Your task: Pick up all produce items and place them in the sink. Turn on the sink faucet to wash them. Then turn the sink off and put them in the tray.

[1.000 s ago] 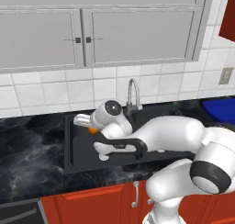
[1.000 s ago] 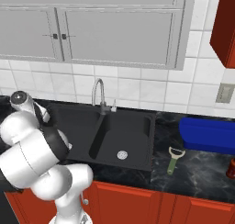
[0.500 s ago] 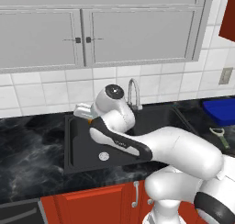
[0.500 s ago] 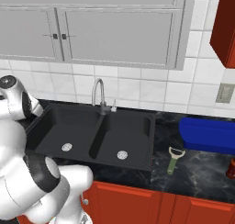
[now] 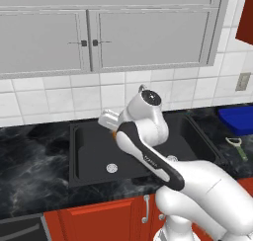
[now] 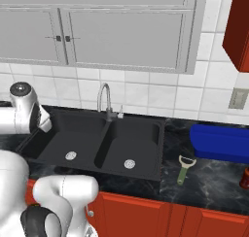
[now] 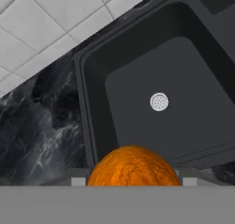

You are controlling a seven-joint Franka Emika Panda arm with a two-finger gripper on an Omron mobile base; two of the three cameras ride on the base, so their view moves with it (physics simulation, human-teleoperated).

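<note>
You've got the orange (image 7: 132, 165) clamped in the gripper (image 7: 132, 179), jaws partway closed around it, hanging over the left basin of the sink (image 7: 92, 126). I'd lower it into the blue tray before letting go so it doesn't bounce out.

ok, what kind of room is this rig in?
A rendered home kitchen, by the look of it: black double-basin sink with a gooseneck faucet, grey wall cabinets over white tile, and dark marble counter on red base cabinets.
</note>
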